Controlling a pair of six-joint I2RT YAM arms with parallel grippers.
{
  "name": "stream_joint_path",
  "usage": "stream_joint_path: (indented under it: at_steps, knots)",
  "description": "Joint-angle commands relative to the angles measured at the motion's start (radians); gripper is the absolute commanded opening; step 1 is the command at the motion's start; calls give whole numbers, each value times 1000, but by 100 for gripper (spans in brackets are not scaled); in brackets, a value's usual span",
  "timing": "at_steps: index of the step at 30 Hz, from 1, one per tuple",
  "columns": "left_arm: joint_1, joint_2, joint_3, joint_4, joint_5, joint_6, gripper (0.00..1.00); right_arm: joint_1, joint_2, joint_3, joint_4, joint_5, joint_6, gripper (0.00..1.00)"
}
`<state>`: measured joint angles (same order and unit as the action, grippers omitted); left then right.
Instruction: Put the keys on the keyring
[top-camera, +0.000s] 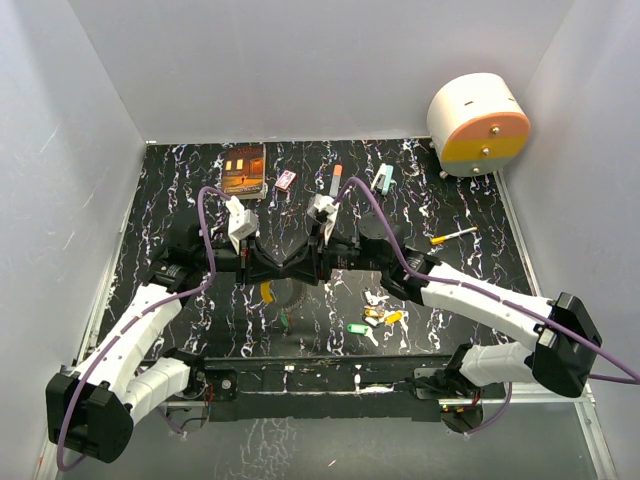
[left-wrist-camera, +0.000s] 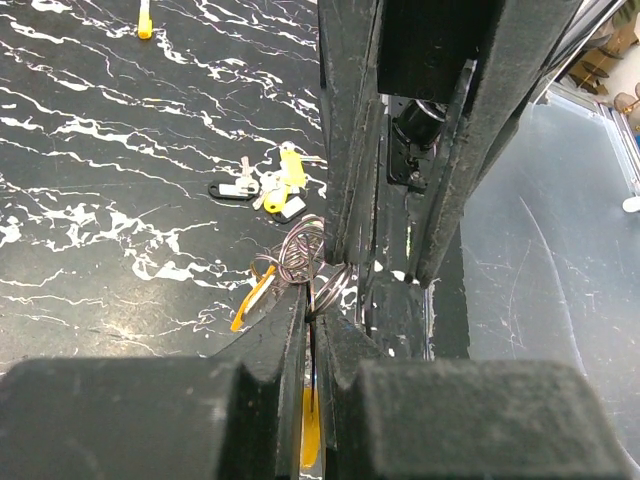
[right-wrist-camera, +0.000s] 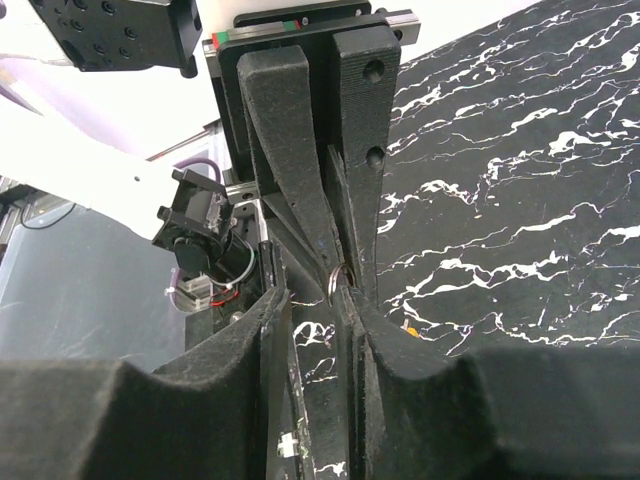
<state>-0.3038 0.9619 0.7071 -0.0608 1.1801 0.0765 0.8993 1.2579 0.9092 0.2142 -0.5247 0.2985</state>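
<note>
At the centre of the top view, the left gripper (left-wrist-camera: 318, 318) clenches and the right gripper (right-wrist-camera: 343, 285) closes on the thin silvery wire keyring (left-wrist-camera: 318, 272), apparently steadying it for threading, while loose coloured-head keys (top-camera: 377, 318) lie lower right on the black marbled table (top-camera: 470, 200).

Both arms reach inward over the table centre, forearms angled toward each other. The left gripper (top-camera: 268, 262) and right gripper (top-camera: 318, 262) meet tip to tip. The left has its fingers pressed nearly together, clamping the keyring (left-wrist-camera: 318, 285); the right is still closing on it from the opposite side. Wrists are level, cameras upward.
</note>
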Motion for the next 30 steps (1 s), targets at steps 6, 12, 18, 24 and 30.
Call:
stream_joint_path:
  at_steps: [6,12,18,24,30]
  knots:
    - [-22,-8,45,18,29,-32,0,6,25,59,60,13,-31,25]
    - [-27,-10,51,28,34,-50,0,7,22,50,60,28,-33,24]
    - [-29,-16,42,3,27,-17,0,6,13,48,52,31,-37,11]
    - [-29,-12,73,-149,18,150,12,7,0,58,18,23,-38,7]
    - [-29,15,133,-307,19,313,35,6,1,106,-101,-11,-53,7]
